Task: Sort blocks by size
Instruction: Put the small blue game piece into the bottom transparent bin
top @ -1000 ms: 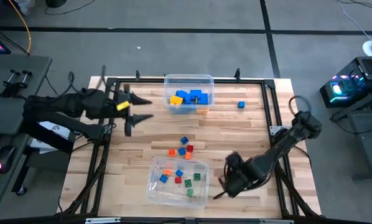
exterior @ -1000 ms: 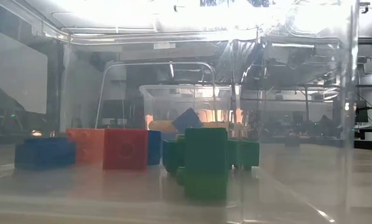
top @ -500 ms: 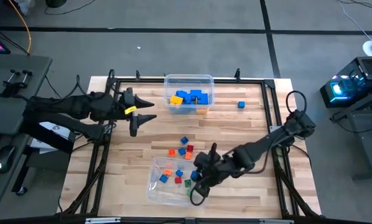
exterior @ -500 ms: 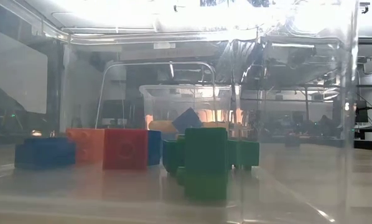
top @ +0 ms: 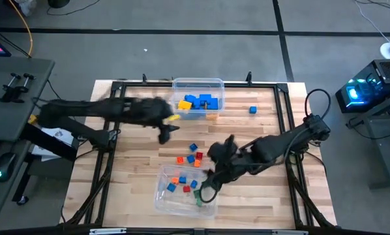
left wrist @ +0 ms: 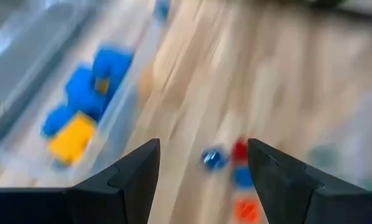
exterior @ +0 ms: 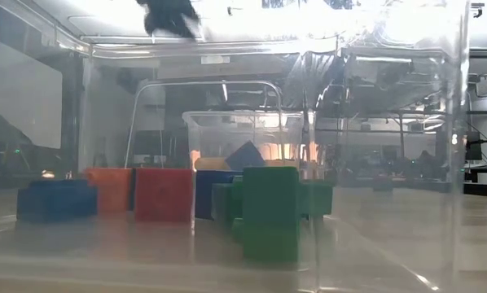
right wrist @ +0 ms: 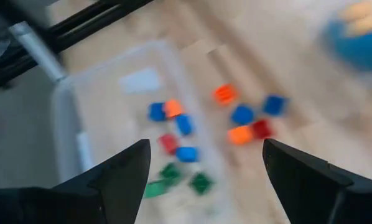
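Small blocks in blue, orange, red and green lie in the near clear bin. More of them lie loose on the wood just beyond it. Larger blue and yellow blocks fill the far clear bin. One blue block sits alone at the far right. My right gripper hangs open over the near bin's right end, nothing between its fingers. My left gripper hovers open near the far bin's left side; its wrist view shows only wood and loose blocks between the fingers.
A black frame borders the wooden table. The wood between the two bins holds the loose blocks. Both bins have upright clear walls. A dark gripper part shows at the top of the low view, above the near bin.
My right gripper has swung from the table's near right toward the left, over the near bin, turning and rising clearly. My left gripper has moved slightly right and come down near the far bin. In the low view the near bin's blocks have shifted.
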`<state>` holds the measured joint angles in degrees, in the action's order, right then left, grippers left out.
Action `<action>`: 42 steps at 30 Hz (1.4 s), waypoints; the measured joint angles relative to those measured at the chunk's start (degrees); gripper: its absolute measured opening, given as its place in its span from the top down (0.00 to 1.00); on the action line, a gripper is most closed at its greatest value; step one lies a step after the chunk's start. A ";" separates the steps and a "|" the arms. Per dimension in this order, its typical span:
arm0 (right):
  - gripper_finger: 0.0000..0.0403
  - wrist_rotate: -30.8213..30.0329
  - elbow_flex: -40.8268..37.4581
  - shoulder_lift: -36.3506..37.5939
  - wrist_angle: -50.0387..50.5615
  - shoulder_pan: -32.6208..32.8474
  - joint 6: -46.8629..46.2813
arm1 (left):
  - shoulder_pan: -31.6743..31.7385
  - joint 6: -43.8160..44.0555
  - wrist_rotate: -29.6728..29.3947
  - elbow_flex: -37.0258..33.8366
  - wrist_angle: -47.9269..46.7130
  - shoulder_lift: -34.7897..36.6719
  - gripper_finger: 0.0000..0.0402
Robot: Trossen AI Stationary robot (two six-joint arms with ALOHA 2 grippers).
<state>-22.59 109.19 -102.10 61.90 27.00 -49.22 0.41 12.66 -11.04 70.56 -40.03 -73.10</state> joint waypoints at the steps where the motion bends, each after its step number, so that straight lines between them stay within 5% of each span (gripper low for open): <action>1: 0.24 -2.01 1.91 0.03 3.38 0.02 -0.67 | 1.00 -0.12 0.34 1.60 -2.58 -3.42 0.43; 8: 0.24 -10.15 9.80 0.09 15.41 0.07 -5.72 | 4.93 6.22 10.11 7.40 -6.27 -23.11 0.43; 14: 0.24 -9.94 8.61 0.04 15.35 0.07 -7.27 | 4.18 12.61 11.52 8.07 -3.49 -33.44 0.43; 28: 0.24 -8.44 6.16 -0.24 15.51 0.13 -9.81 | 1.55 16.95 13.02 8.21 3.74 -40.58 0.43; 42: 0.24 -8.48 6.14 -0.24 15.64 0.13 -7.31 | -0.49 18.10 7.08 8.14 5.48 -43.39 0.45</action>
<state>-31.07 115.33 -102.35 77.54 27.14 -56.53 -0.08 30.76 -3.96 78.70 -34.55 -116.49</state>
